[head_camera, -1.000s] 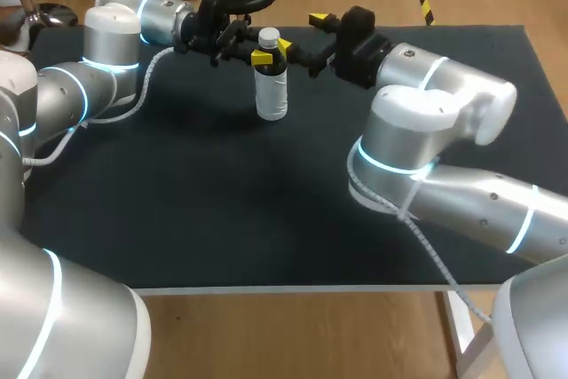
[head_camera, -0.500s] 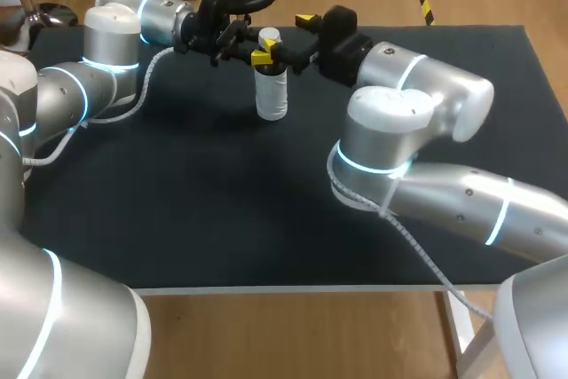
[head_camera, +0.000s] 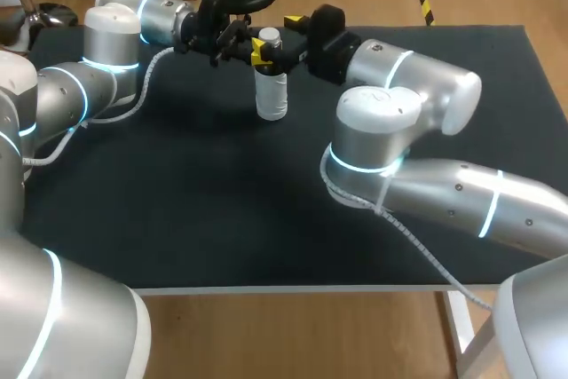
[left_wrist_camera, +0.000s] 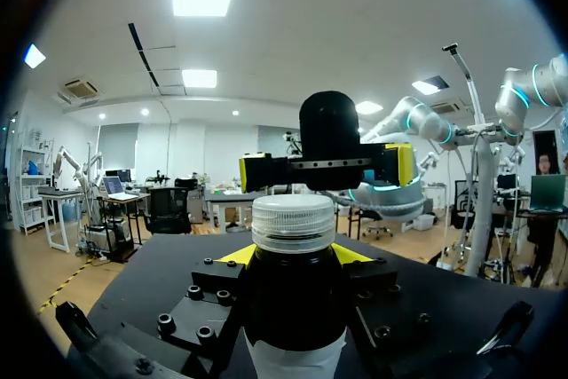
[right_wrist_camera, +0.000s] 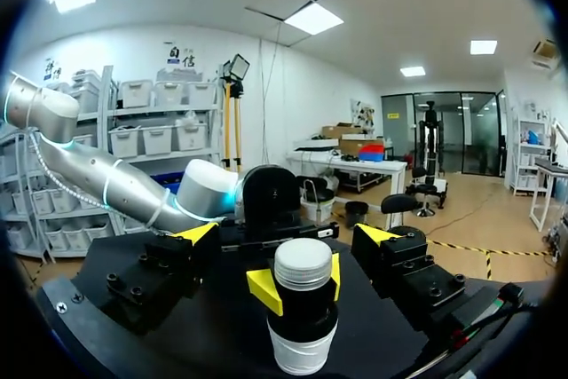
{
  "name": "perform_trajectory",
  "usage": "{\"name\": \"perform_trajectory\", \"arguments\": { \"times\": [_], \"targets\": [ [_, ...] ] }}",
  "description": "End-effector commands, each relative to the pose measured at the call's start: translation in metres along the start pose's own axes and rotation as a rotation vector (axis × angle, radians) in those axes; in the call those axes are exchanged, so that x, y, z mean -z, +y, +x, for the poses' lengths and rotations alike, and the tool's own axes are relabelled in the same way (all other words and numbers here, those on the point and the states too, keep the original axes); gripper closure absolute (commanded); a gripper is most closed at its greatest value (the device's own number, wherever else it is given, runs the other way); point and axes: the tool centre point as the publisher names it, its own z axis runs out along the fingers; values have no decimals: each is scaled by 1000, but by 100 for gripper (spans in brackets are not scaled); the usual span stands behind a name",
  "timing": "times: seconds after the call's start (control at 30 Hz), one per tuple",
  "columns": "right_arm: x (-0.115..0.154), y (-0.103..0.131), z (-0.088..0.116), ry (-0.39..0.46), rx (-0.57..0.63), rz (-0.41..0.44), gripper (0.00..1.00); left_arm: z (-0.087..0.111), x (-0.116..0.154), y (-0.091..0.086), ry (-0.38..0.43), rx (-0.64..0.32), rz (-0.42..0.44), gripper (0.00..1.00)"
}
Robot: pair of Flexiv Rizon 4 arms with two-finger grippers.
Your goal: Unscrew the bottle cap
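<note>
Left wrist view shows my left jaws clenched on the bottle [left_wrist_camera: 295, 308] just under its white cap [left_wrist_camera: 294, 221], with a yellow tip [left_wrist_camera: 235, 255] showing on either side of the dark neck. My right jaws stand released, their yellow tips [right_wrist_camera: 376, 235] wide apart, with the cap ahead of them and roughly centred on the gap. Over the last second my right arm [head_camera: 417, 86] has slid in from the right toward the bottle. In the head view its near tip is now almost at the cap, while the left jaws and bottle have not budged. I judge the approach nearly done: the right jaws must settle around the cap and close before any twisting can begin. The bottle stands upright on the black bench [head_camera: 195, 210], toward its far edge, near the middle. It is hard to make out whether the right tips already flank the cap or stop just short of it, and whether they sit at its height. The bottle's base is cut off in the left wrist view, and nothing shows whether the cap has loosened.
</note>
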Motion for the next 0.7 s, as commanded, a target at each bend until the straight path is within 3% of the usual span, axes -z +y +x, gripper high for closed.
{"name": "perform_trajectory", "arguments": {
  "times": [0.03,0.7],
  "targets": [
    [-7,-2,0,0,-8,3,0,-7,3,3,16,0,6,100],
    [-19,-8,2,12,-26,-5,0,-7,3,3,16,0,6,100]
  ]
}}
